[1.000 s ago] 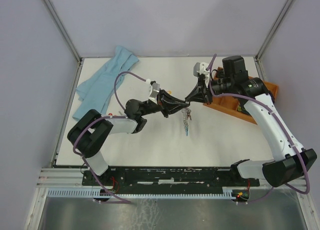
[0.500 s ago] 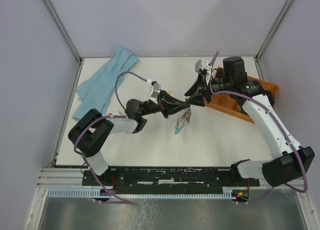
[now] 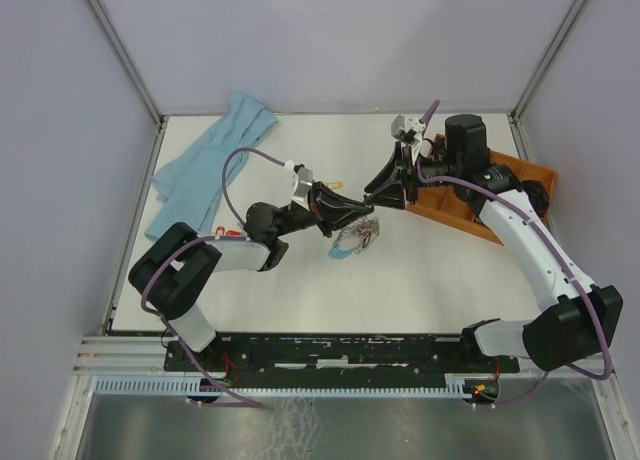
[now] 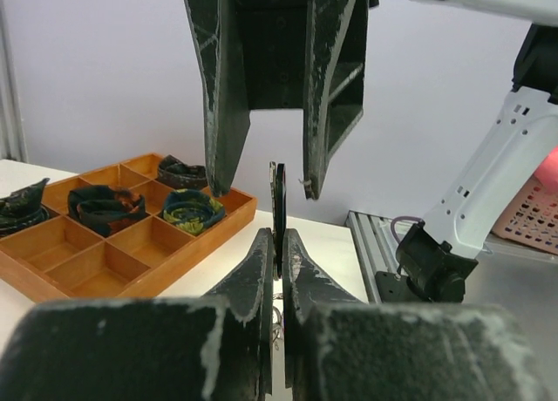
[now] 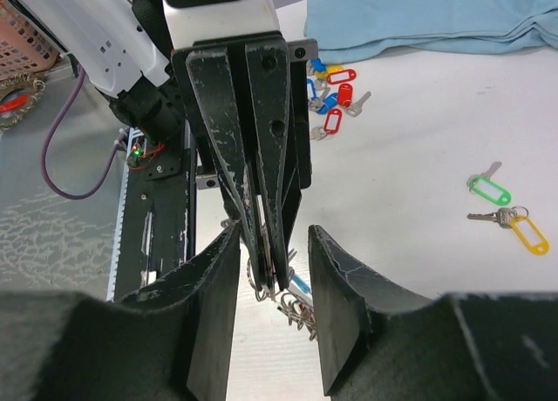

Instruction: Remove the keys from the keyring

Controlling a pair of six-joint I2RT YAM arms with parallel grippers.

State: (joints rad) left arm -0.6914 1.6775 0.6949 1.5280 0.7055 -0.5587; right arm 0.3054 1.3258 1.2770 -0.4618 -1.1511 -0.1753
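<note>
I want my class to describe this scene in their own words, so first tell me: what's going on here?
The left gripper is shut on the keyring, whose keys dangle beneath it. The right gripper is open, its jaws either side of the left one, gripping nothing. A few tagged keys lie loose on the table.

Keys (image 3: 362, 236) look shiny metal, tray (image 4: 187, 266) matt wood, towel (image 3: 205, 165) soft cloth
</note>
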